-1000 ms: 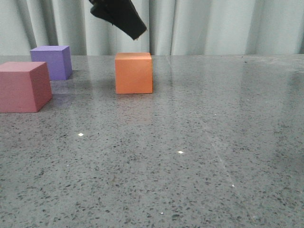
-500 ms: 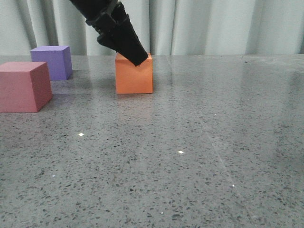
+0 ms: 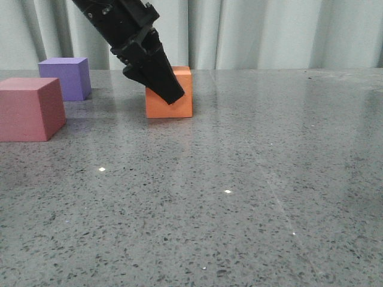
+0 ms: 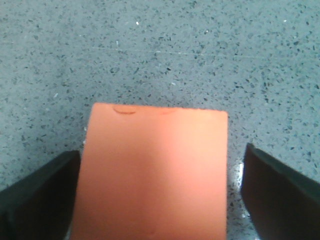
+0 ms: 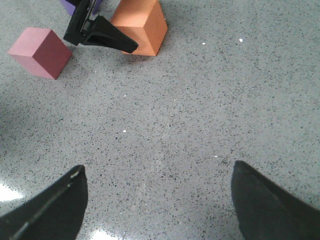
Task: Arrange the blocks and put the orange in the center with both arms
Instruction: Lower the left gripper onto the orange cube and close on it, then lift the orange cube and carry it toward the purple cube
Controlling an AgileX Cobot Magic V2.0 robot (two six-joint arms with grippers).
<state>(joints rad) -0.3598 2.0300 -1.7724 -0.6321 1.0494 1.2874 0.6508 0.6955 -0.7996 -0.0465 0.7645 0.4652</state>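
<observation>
The orange cube point(image 3: 184, 106) stands on the grey speckled table point(image 3: 251, 179) at the back, left of middle. My left gripper point(image 3: 169, 89) is down over it, jaws open, one finger on each side. In the left wrist view the orange cube point(image 4: 155, 170) fills the space between the fingers point(image 4: 40, 200), with a narrow gap showing at the other finger. The pink-red cube point(image 3: 30, 110) is at the far left and the purple cube point(image 3: 66, 78) is behind it. My right gripper point(image 5: 157, 200) is open and empty above bare table. It is out of the front view.
A pale curtain point(image 3: 269, 33) hangs behind the table's far edge. The right wrist view shows the orange cube point(image 5: 145, 30), the pink-red cube point(image 5: 40, 52), a corner of the purple cube point(image 5: 70, 5) and my left gripper point(image 5: 107, 37) far ahead.
My left gripper has come down from above the orange cube until its fingers straddle it. The cubes have not moved.
</observation>
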